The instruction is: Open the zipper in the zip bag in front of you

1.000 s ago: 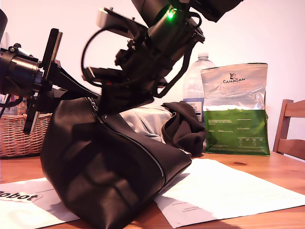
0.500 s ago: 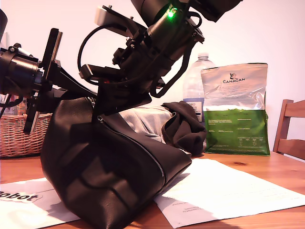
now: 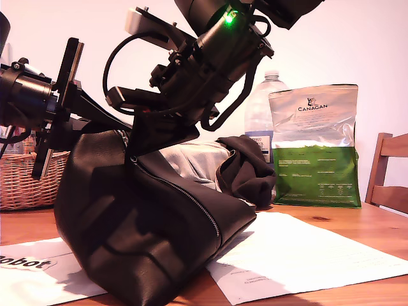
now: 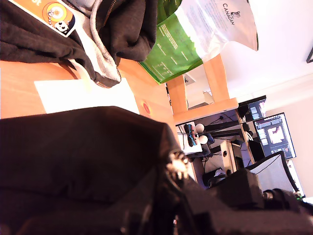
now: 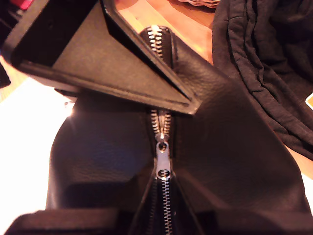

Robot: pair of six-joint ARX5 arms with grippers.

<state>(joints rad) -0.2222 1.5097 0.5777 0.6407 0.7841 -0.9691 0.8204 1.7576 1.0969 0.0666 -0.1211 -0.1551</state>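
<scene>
The zip bag (image 3: pixel 140 236) of dark leather stands tilted on the table, high end toward the exterior view's left. Its zipper (image 3: pixel 185 194) runs down the sloping top edge. My first gripper (image 3: pixel 118 131) comes in from the exterior view's left and is shut on the bag's high end (image 4: pixel 73 156), near the zipper's metal end (image 4: pixel 178 164). My second gripper (image 3: pixel 145 137) reaches down from above. In its wrist view the silver pull tab (image 5: pixel 162 164) points toward its fingertips, which close around the tab's near end. Teeth above the slider (image 5: pixel 160 122) look slightly parted.
A wicker basket (image 3: pixel 25 178) sits behind the bag at the exterior view's left. Dark and grey garments (image 3: pixel 236 166), a water bottle (image 3: pixel 258 115) and a CANAGAN pouch (image 3: pixel 315 146) stand behind. White paper sheets (image 3: pixel 299 248) lie on the wooden table (image 3: pixel 357 223). A chair (image 3: pixel 389 172) is at that view's right.
The second gripper shifted slightly, and the top of the closed zipper line sits a little lower along the bag's edge than a second ago. The first arm has held still.
</scene>
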